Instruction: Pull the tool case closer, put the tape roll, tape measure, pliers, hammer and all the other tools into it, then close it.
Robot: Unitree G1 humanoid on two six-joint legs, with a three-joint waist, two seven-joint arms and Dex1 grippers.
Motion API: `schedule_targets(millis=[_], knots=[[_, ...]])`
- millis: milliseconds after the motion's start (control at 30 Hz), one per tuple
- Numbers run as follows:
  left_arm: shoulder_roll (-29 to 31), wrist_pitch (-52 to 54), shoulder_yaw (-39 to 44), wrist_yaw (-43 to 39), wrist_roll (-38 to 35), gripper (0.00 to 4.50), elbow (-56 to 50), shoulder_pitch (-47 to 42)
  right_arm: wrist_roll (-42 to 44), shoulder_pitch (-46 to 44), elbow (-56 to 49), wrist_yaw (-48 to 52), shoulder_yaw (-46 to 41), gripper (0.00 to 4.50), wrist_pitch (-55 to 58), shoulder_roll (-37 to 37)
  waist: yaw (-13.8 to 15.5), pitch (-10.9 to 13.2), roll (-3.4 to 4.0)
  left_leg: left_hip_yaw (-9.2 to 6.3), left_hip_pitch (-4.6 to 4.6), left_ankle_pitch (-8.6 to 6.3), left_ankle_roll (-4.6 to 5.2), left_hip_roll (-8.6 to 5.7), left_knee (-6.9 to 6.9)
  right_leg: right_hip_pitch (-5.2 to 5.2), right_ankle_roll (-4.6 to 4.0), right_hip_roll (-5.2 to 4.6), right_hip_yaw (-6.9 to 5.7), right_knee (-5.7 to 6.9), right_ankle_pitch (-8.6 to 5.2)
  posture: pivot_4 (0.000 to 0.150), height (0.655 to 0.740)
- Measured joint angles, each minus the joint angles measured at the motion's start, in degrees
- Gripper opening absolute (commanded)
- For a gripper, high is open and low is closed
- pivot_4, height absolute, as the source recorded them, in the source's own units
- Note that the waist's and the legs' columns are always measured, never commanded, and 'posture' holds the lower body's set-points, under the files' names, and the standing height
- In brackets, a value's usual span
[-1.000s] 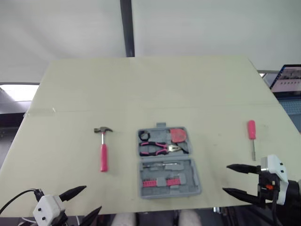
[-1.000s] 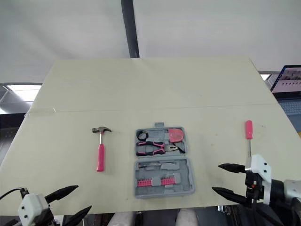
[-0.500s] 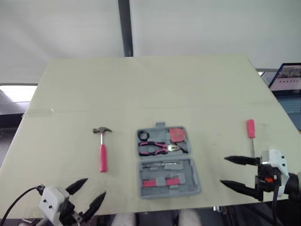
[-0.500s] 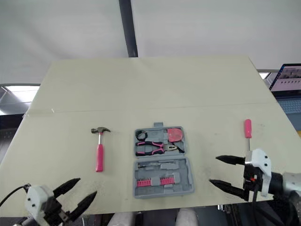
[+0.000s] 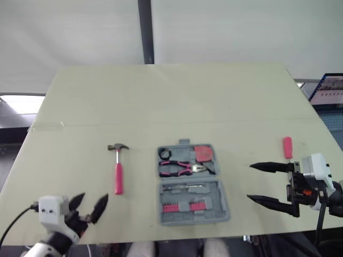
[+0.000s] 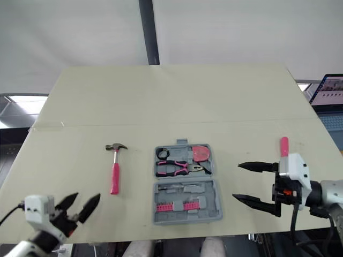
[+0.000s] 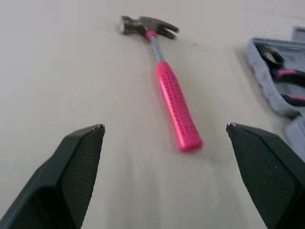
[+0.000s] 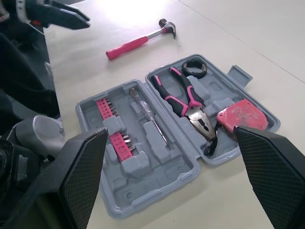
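Lower left: left tool (image 5: 94, 196) open, short of hammer (image 5: 118, 170); best straddle its pink handle (image 5: 118, 180) squarely. Right tool (image 5: 250, 182) open, empty.

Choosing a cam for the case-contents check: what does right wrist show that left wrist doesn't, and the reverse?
Right wrist, not left wrist: the whole open case, with tape measure, screwdriver and pink bit strip inside, framed by the open right gripper.
Left wrist, not right wrist: no new thing, just a closer hammer, lying ahead of the open left gripper.
Both: hammer on the table, the case's edge, tape roll, pliers handles.
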Motion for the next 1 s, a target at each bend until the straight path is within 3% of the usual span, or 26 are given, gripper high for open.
schedule_targets(millis=[167,500,1000], knots=[[-0.56,11.08,-2.74,12.87,-0.04,4.39,0.6,-16.59,0.03,-1.24,0.42,-0.01,0.0,4.5,0.16,-0.32,-0.2,-0.01,-0.02,-0.01,0.02,0.02,0.01,-0.03,0.14,0.0,0.03,-0.01,0.04,0.25,0.02,0.15,0.74],[-2.7,24.03,-9.73,23.9,4.24,4.39,7.72,-34.72,0.62,-1.82,-0.59,-1.47,-0.06,4.5,1.03,-0.18,-0.25,-0.01,-0.07,0.02,-0.03,0.03,0.0,-0.04,0.19,-0.04,0.06,0.0,0.05,0.26,0.03,0.15,0.74],[-1.54,32.19,-15.16,23.85,12.82,4.39,19.43,-44.56,0.56,-1.04,-0.79,-3.45,-0.19,4.5,2.1,-0.29,-0.14,0.03,-0.14,0.02,-0.06,0.04,-0.03,-0.04,0.18,-0.08,0.07,0.0,0.05,0.26,0.03,0.15,0.74]])
